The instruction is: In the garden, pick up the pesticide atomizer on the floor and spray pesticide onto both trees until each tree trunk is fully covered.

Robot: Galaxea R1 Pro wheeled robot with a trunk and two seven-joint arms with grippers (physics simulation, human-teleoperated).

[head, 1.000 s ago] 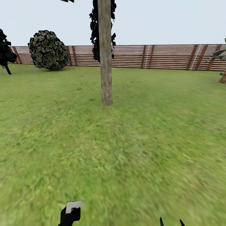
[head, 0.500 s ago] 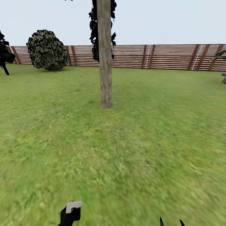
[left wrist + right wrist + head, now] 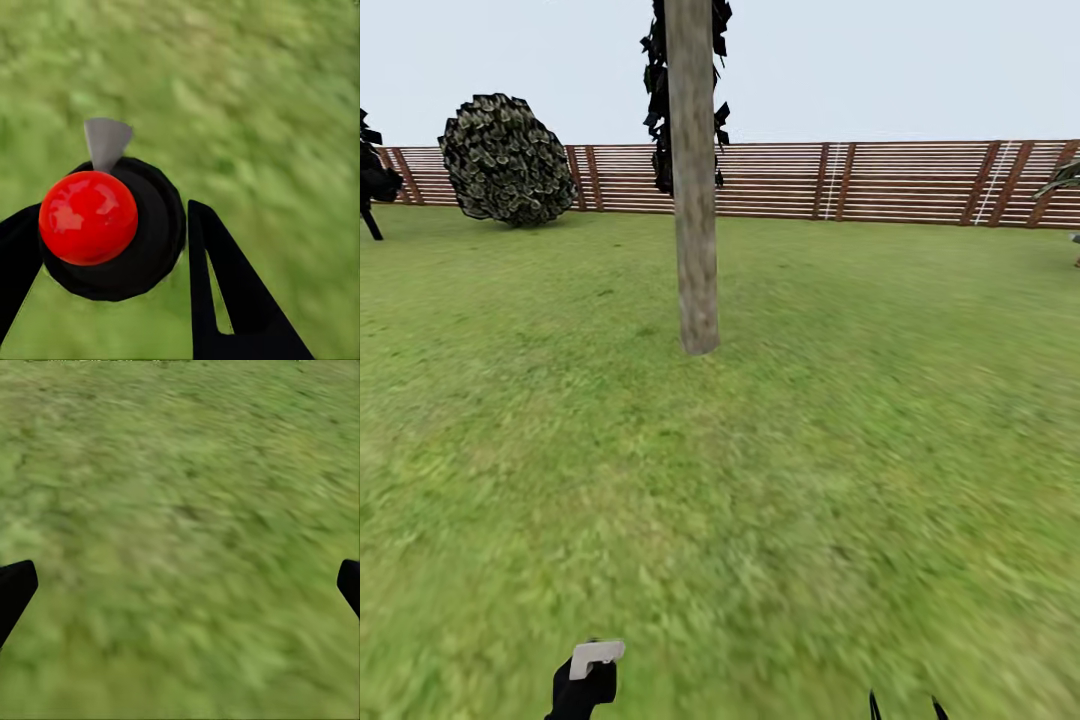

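Note:
The pesticide atomizer (image 3: 88, 217), a black bottle with a red cap and a pale nozzle, sits between the fingers of my left gripper (image 3: 112, 240), which is shut on it. In the head view the atomizer (image 3: 596, 657) and left gripper (image 3: 582, 692) appear at the bottom edge, over grass. One tree stands ahead, its pale mottled trunk (image 3: 695, 200) straight and thick, with dark leaf clumps (image 3: 658, 110) beside it. My right gripper (image 3: 180, 585) is open over bare grass; its fingertips (image 3: 874, 708) peek up at the head view's bottom. The concrete floor is out of view.
Green lawn (image 3: 840, 450) stretches all around me up to a brown slatted fence (image 3: 900, 180). A round dark bush (image 3: 505, 160) stands at the back left, a dark-leaved plant (image 3: 372, 180) at the far left edge, and a palm-like plant (image 3: 1065, 175) at the right edge.
The whole head view has shifted: the trunk's base now sits lower and the bush further left, so the camera has advanced towards the tree. Both grippers hold the same pose.

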